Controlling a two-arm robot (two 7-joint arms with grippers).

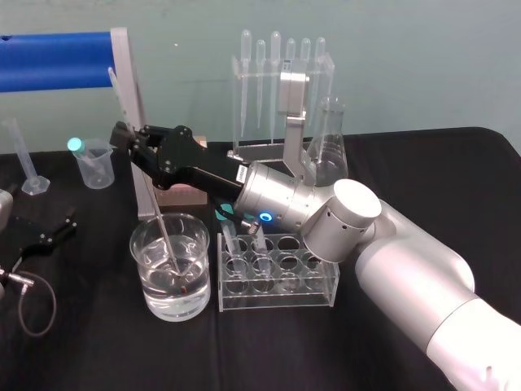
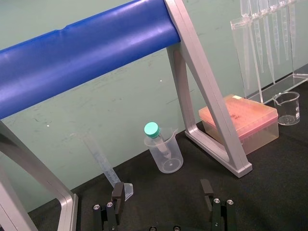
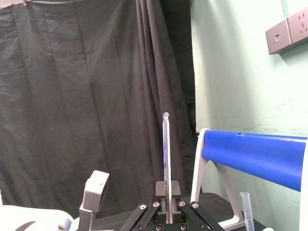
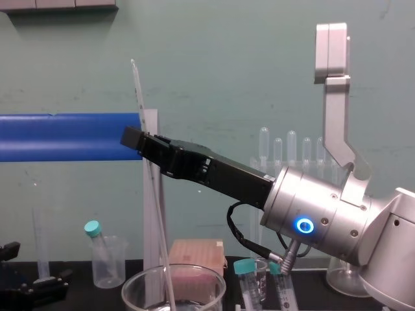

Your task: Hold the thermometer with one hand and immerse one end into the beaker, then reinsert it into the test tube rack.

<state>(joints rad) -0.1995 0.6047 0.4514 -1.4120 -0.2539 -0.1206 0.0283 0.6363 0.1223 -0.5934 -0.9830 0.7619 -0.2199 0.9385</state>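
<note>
One end of the thermometer (image 1: 155, 212) is immersed in the beaker (image 1: 146, 277) near the counter's (image 1: 98, 350) front edge — clamped by the right pincer (image 1: 130, 140). Next, a straight lift toward the test tube rack (image 1: 277, 285) is needed; the left pincer (image 2: 162, 190) is parked agape at the left edge.

— What does the right arm look like?
— Large, smooth, pale grey rounded links (image 1: 407, 277) at the lower right of the head view. Then comes a brushed silver wrist cylinder (image 1: 273, 195) with a glowing blue ring (image 4: 303, 225).
— And its pincer?
— The right pincer (image 1: 124, 135) is long, black and boxy, with a small white label (image 1: 242, 175) near its base. A black cable (image 4: 235, 223) loops under it, and a grey angled bracket (image 4: 337, 116) stands on the wrist.
— The left one?
— The left pincer (image 2: 162, 192), at the bottom of its wrist view, has two black fingers (image 2: 117, 194) on black blocks dotted with small silver screws (image 2: 96, 207).
</note>
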